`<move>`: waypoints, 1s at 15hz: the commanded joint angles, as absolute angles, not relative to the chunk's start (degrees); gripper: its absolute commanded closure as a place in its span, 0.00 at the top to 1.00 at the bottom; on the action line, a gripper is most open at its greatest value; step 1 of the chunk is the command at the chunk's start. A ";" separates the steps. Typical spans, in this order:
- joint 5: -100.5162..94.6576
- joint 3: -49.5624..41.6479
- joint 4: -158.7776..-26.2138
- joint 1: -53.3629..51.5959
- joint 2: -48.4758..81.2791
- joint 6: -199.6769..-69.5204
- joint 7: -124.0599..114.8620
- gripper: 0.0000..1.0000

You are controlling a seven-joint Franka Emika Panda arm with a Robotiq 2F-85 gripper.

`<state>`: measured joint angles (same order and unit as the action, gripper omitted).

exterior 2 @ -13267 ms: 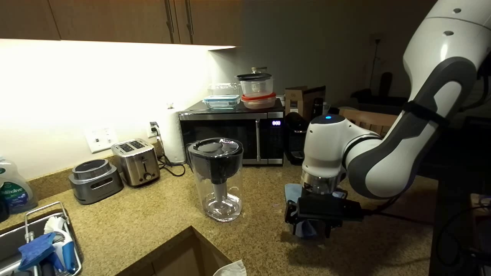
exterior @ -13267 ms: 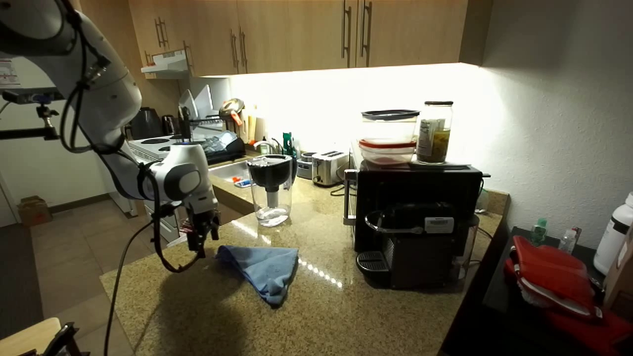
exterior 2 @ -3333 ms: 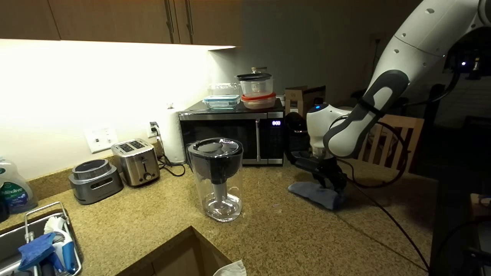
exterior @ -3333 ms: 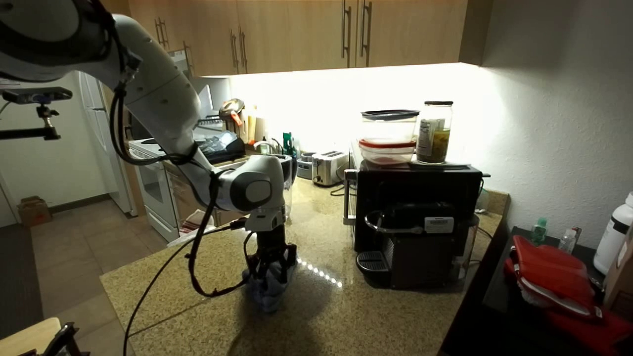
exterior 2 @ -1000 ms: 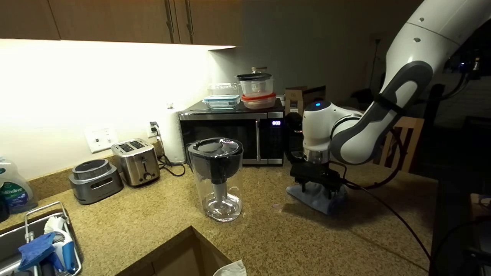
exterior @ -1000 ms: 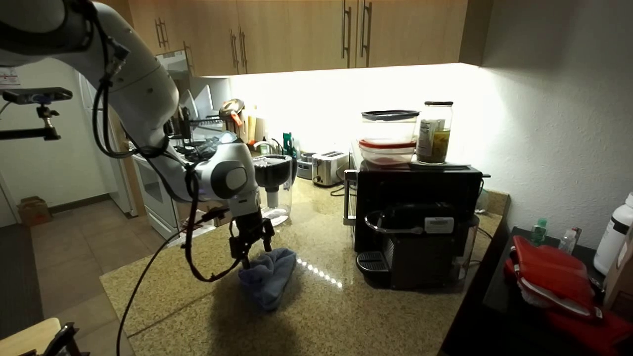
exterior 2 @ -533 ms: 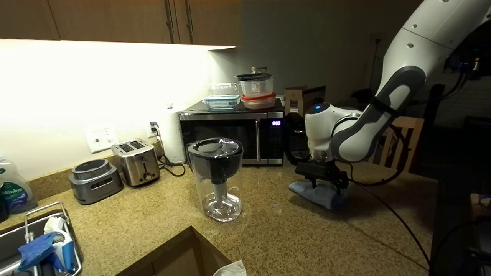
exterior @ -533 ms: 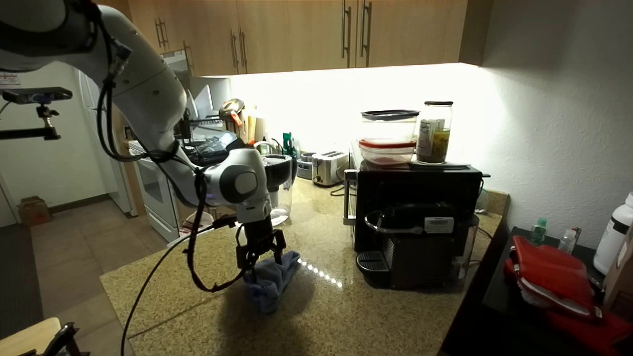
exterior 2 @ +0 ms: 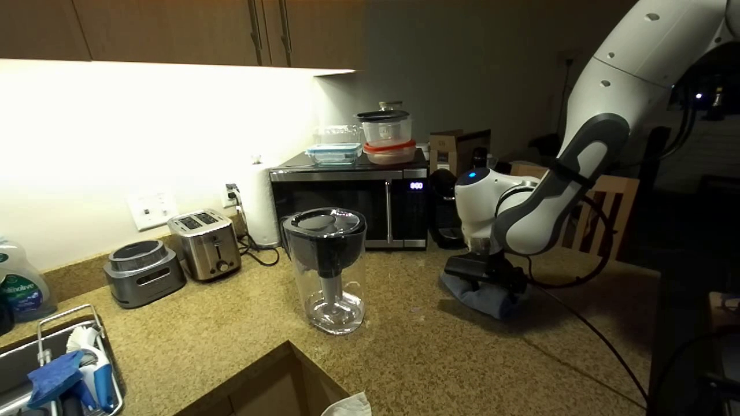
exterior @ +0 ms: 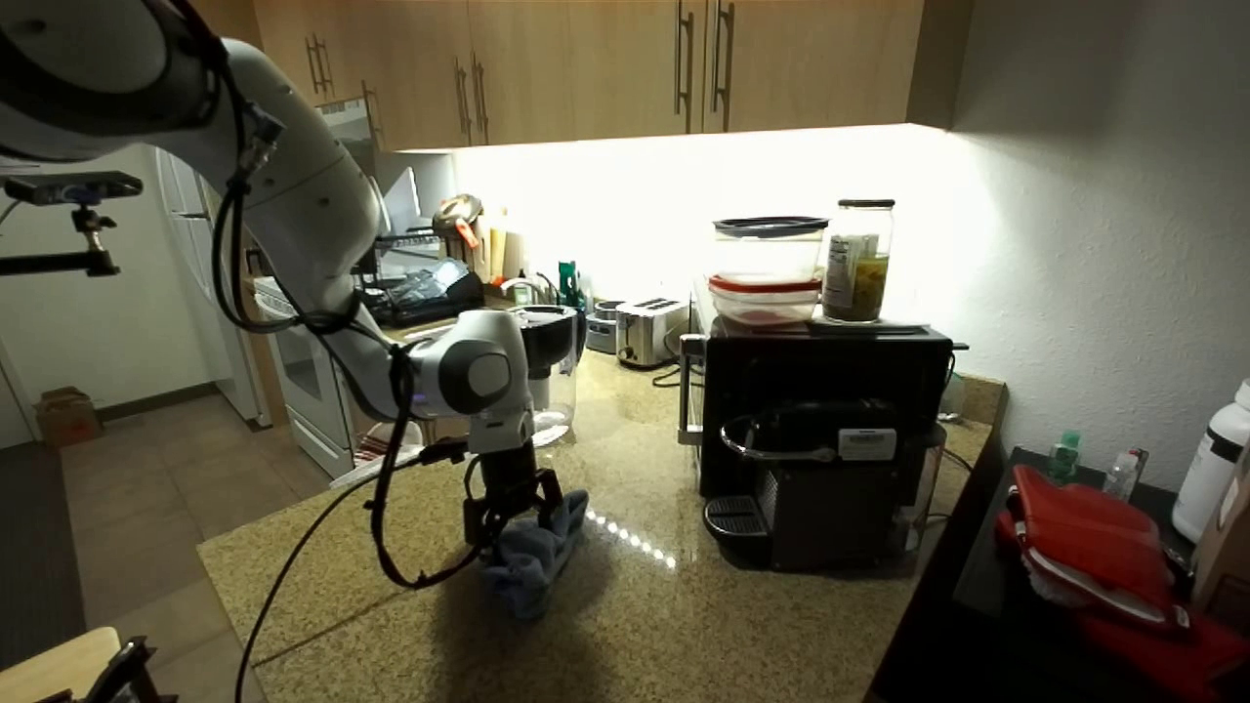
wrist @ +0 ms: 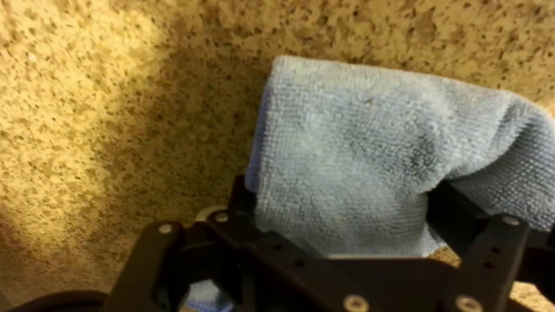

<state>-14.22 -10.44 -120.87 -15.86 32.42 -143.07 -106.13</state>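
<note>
- Your gripper (wrist: 342, 190) is low over the counter (wrist: 86, 99), its fingers (wrist: 457, 213) spread wide and, as far as the wrist view shows, clamped on nothing.
- To handle the blue-gray cloth (wrist: 347, 130) well, check how deep both fingertips sit: too shallow may catch only the top layer, too deep may press the counter.
- If you grip here, squeeze slowly so the layers gather evenly; if you back off, rise straight up so the fold isn't dragged loose.
- The cloth lies folded and rumpled on the counter, directly beneath your gripper, part of it between the fingers.
- In the wrist view, the finger at left stands by the cloth's folded edge; the one at right is sunk in a crease.
- In an exterior view, a water pitcher (exterior 2: 332, 254) stands well apart from the cloth.
</note>
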 commanded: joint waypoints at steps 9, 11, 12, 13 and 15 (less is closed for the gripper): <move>-13.56 -7.42 -118.90 -15.42 31.57 -143.27 -104.08 1.00; -13.79 -6.88 -118.98 -15.68 30.27 -143.53 -104.11 1.00; -13.85 -6.58 -119.11 -15.78 29.54 -143.69 -104.18 1.00; -13.83 -6.21 -119.18 -15.75 29.01 -143.87 -104.14 1.00; -14.52 -6.14 -119.29 -16.26 28.03 -144.12 -105.20 1.00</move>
<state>-14.21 -6.36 -117.40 -16.03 30.91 -142.96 -105.96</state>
